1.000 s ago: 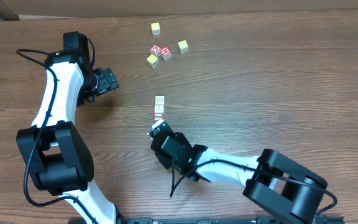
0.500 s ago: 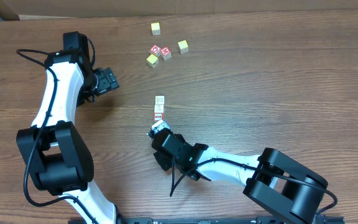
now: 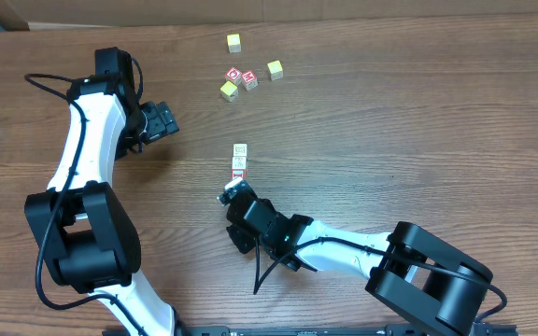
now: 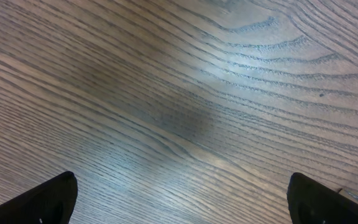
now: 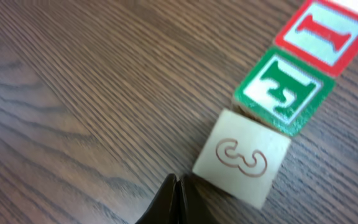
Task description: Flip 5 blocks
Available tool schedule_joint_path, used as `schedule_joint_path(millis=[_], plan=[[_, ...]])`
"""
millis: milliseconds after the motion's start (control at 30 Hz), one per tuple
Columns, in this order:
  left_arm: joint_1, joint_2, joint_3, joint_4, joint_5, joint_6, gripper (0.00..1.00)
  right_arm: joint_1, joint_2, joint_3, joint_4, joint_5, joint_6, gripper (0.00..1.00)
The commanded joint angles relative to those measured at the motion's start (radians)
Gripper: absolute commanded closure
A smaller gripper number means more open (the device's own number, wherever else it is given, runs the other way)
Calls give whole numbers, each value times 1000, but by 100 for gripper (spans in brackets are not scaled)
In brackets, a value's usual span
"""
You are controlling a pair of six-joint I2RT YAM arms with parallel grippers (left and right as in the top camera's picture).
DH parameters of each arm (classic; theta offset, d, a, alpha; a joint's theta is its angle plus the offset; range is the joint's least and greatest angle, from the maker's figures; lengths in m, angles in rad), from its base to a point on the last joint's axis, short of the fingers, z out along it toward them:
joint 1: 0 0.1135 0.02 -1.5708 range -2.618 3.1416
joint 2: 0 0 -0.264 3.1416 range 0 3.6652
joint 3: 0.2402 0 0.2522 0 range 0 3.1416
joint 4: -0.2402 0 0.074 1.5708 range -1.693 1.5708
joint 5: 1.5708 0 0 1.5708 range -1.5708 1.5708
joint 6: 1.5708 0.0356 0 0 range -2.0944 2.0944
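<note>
Seemingly early going: on the bench (image 3: 390, 112), the engraved block (image 5: 241, 158), green E block (image 5: 283, 92) and red I block (image 5: 328, 34) lie in a close row, the last two likely unflipped. Right jaws, pressed together, sit just beside the engraved block; left jaws gape well away.

The blocks (image 5: 244, 158) are matt wood (printed faces), the table (image 4: 179, 93) grained, faintly glossy.

My left arm (image 3: 79, 140) and right arm (image 3: 339, 250) wore smooth white shells between bulky black joints, which were rounded matte housings. A thin black cable (image 3: 35, 80) looped off the left one, and a second cable (image 3: 261, 273) trailed from the right. My right pincer (image 5: 176, 196) had black fingers (image 5: 166, 204) tapering to slim tips.
</note>
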Motion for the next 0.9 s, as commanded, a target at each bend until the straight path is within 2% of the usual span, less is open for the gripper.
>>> schedule_joint_path(millis=[0,367,867], plan=[[-5,-18,13,-2,-13,-2,0,-4,0,22,20,10,4,96],[-5,-18,13,-2,-13,-2,0,-4,0,22,6,-52,35,96],[-5,-18,13,-2,-13,-2,0,-15,1,22,-27,14,43,96]])
